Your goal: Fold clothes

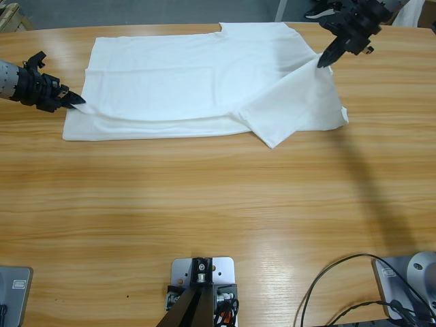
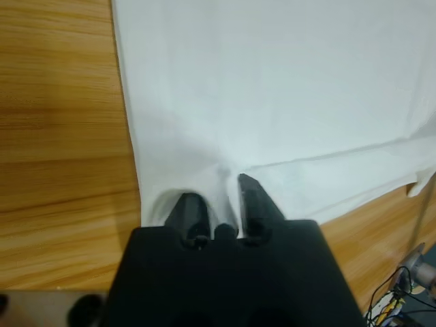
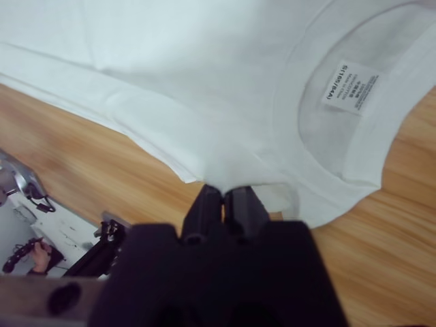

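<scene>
The plain white short-sleeved cotton T-shirt (image 1: pixel 204 82) lies spread on the long wooden table (image 1: pixel 218 204), its right part folded over in a diagonal flap. The left gripper (image 1: pixel 73 101) stands partly open around cloth at the shirt's left edge; the right gripper (image 1: pixel 325 57) clenches cloth near the collar. The white neck label (image 3: pixel 350 86) carries print too small to read.
</scene>
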Action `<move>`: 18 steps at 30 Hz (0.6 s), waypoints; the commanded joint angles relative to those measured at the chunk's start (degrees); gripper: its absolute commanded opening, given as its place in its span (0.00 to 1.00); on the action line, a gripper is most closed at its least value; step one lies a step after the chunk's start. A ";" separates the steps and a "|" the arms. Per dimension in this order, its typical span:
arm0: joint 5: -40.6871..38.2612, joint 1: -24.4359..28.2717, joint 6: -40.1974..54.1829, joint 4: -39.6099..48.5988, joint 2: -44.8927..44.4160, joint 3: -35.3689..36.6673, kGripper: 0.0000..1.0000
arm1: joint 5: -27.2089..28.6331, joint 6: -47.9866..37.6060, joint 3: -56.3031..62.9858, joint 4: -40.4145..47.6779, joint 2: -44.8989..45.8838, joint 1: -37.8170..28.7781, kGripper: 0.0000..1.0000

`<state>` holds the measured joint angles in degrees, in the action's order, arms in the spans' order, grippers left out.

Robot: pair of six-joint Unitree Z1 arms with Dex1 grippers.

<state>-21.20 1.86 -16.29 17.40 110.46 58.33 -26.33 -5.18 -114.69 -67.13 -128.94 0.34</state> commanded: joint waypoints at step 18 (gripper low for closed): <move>-0.69 1.44 -0.27 -0.43 4.45 1.17 0.31 | 1.83 0.34 -19.22 -12.39 -14.47 3.08 0.00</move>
<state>-21.20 2.81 -16.29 17.40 111.67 59.25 -24.64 -5.18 -126.11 -73.88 -135.13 2.73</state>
